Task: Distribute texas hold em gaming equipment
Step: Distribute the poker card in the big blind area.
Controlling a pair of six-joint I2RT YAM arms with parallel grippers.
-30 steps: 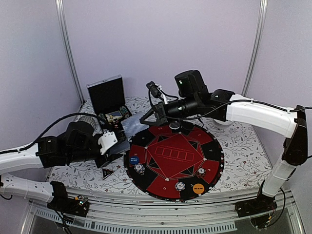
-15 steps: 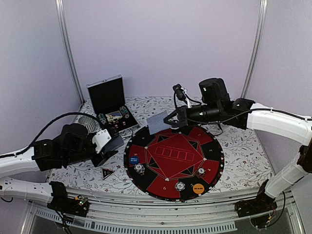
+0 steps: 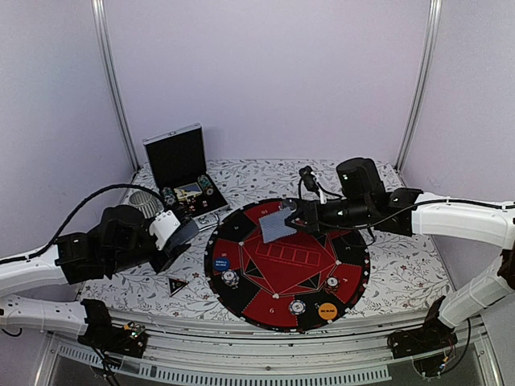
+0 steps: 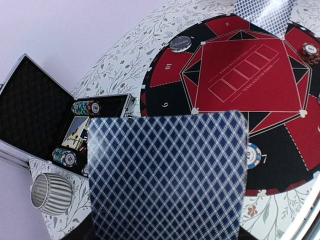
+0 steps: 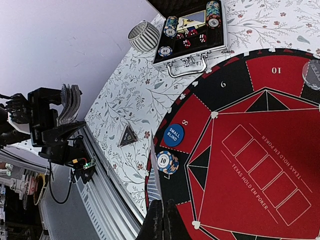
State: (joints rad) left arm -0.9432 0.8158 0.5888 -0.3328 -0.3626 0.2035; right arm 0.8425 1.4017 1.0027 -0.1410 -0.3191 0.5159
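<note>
Left arm [image 3: 28,269] and right arm [image 3: 463,219]: white tubular links, black joints (loose black cables looping alongside each).

1. Your right gripper [image 3: 293,215] has swung away from the left arm. A second ago it sat over the gap between the case [image 3: 177,157] and the mat [image 3: 265,301]; now it hangs over the mat's far section.
2. The card [image 3: 278,224] pinched in it has travelled along, from just off the mat's far-left rim to above the red-and-black field, tilted, patterned back up.
3. The right forearm has dropped lower and lies flatter across the table's right side.
4. Your left gripper [image 3: 172,233], closed on its stack of cards [image 4: 167,175], has drawn back slightly to the left — further from the mat's edge than before.
</note>
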